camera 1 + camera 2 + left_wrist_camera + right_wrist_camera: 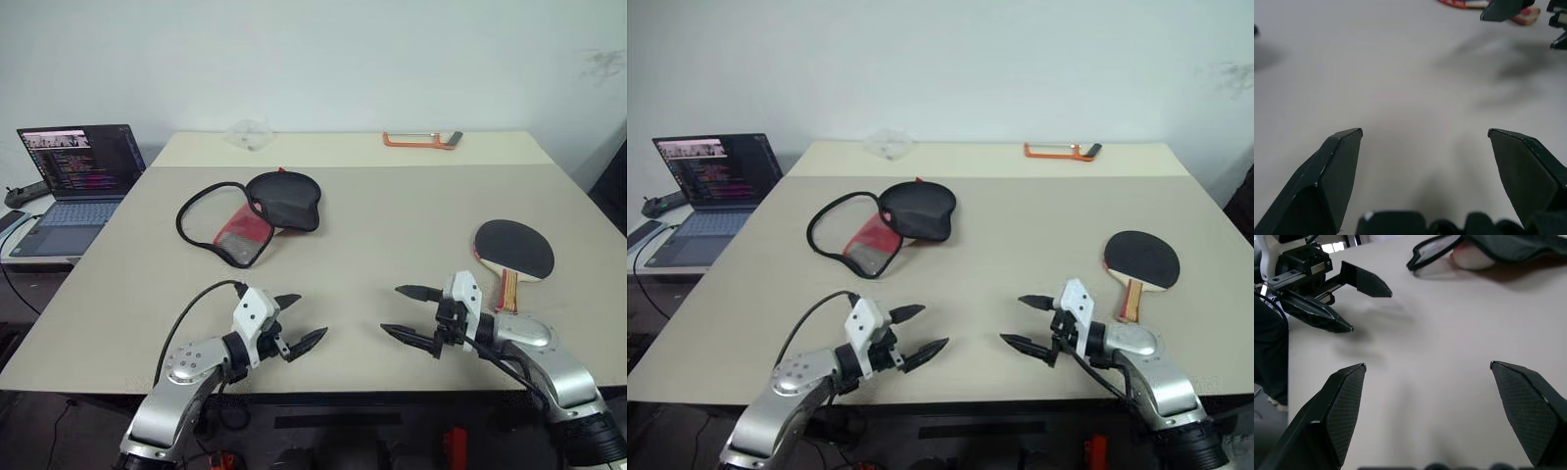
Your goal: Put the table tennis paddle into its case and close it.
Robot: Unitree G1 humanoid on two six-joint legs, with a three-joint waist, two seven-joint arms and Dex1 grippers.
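— Right, what are we looking at from where you stand?

— Nothing is underway on the table [392,211] yet. Both arms hover low at the bottom of the frame, over the near edge. The left gripper [296,322] has its black fingers spread wide with nothing between them, and the right gripper [404,311] is the same, jaws parted and empty. They point in toward each other across a bare patch of tabletop.

— And the paddle?

— The table tennis paddle [515,249] lies flat at the right of the frame, black face up, striped handle pointing toward the near edge. It sits just beyond the right gripper's wrist, near but not touched.

— The case, where's that?

— The case [257,213] is left of centre, in the upper middle of the frame, well apart from the paddle. It looks unzipped: the black round part is folded over to one side and the zip edge loops out into an open ring, with the red and mesh panel showing underneath.

— So how far along would you call it?

— At the very start, I'd say. The paddle isn't picked up, isn't in the case, and the case isn't closed. Everything is left: grasp the paddle, carry it across, slide it into the opening, then shut the zip.

— Anything else on there?

— An orange-framed tool [421,140] at the far edge, and a laptop [78,186] off on a side table at the upper left. Neither is in the way.
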